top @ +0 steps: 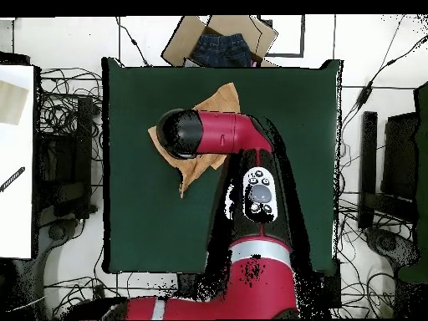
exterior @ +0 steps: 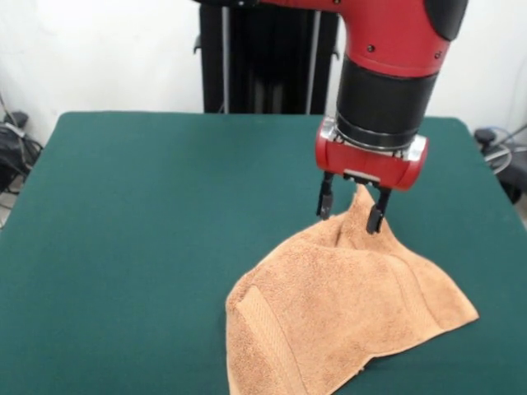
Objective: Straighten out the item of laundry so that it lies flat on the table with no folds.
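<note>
Pincer open above the towel.

The gripper is above the orange-tan terry towel with its two black fingers apart. The cloth lies on the green table, spreading toward the camera-side edge with a woven border band showing and folds running through it. In the overhead view the red arm covers most of the towel; a cardboard box holding denim sits beyond the table's far edge.
</note>
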Available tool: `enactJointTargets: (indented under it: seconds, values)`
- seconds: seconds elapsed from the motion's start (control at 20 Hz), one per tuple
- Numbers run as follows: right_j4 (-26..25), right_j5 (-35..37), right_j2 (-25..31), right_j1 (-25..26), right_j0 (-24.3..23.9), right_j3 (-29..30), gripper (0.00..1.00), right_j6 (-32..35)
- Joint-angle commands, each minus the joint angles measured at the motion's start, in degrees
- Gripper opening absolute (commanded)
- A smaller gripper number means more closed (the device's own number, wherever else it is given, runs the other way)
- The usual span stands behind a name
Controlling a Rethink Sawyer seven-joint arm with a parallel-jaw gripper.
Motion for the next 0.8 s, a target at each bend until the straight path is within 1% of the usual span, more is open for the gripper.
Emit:
enactJointTargets:
  seconds: [0.05,0.25,0.5,0.65,0.8]
  values:
    - [1.8,-2.2,11.4,-0.7,-2.7,6.2,1.00,-3.5]
    - [2.3,-1.1,14.4,-1.9,-5.5,9.0,1.00,-4.7]
    - [4.1,1.7,17.4,-5.7,-7.7,12.3,1.00,-3.7]
    - [5.1,5.9,18.3,-6.1,-7.8,11.1,1.00,-2.7]
    - [4.4,11.3,17.7,-3.4,-7.2,5.6,1.00,-3.1]
